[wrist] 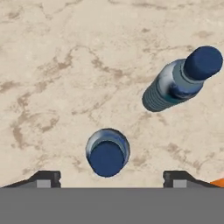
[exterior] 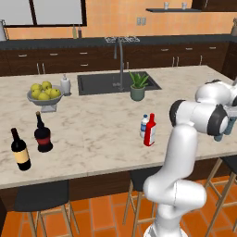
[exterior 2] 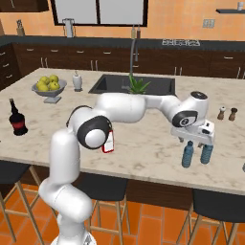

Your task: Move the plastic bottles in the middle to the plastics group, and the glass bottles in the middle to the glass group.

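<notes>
Currently, two blue bottles (exterior 2: pixel 188 154) (exterior 2: pixel 206 154) are being kept upright, side by side, at the table's (exterior 2: pixel 143 143) right end below the wide, empty claw (exterior 2: pixel 196 142). Remaining mid-table: white-clear bottle (exterior: pixel 144 126), red bottle (exterior: pixel 150 130). Wine bottles (exterior: pixel 20 150) (exterior: pixel 42 133) are standing far left.

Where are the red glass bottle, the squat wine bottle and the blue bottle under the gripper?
red glass bottle (exterior: pixel 150 131): left base view, on its body.
squat wine bottle (exterior: pixel 43 137): left base view, on its red label.
blue bottle (wrist: pixel 106 158): hand view, on its cap.
</notes>
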Tool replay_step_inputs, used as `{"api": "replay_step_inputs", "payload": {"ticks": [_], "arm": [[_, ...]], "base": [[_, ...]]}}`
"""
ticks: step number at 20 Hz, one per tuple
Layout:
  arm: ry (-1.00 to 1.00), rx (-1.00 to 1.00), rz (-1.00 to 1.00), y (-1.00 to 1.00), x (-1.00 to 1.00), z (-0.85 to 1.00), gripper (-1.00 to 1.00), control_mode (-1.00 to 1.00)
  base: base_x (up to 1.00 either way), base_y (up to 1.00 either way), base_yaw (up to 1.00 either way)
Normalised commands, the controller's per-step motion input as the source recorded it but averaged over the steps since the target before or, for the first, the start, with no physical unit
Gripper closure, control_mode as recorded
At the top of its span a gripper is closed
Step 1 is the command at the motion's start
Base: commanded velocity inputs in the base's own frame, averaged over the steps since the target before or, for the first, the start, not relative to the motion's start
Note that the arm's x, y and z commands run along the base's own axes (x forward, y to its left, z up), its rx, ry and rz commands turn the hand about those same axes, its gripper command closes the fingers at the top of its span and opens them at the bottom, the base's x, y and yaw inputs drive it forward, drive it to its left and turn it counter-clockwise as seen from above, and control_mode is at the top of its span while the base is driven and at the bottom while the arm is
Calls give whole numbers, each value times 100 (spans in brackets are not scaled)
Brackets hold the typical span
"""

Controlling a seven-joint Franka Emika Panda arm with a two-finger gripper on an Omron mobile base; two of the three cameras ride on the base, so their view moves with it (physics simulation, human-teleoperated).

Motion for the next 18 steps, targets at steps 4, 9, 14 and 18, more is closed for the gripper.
{"api": "replay_step_inputs", "payload": {"ticks": [4,9,14,18], "arm": [[-2,0,-10,46,-31,51,-100,-100],[-1,-1,-15,93,-28,33,-100,-100],[-2,-7,-4,100,-4,24,-100,-100],[6,-1,0,100,0,18,-100,-100]], "base": [[0,0,0],[0,0,0],[0,0,0],[0,0,0]]}}
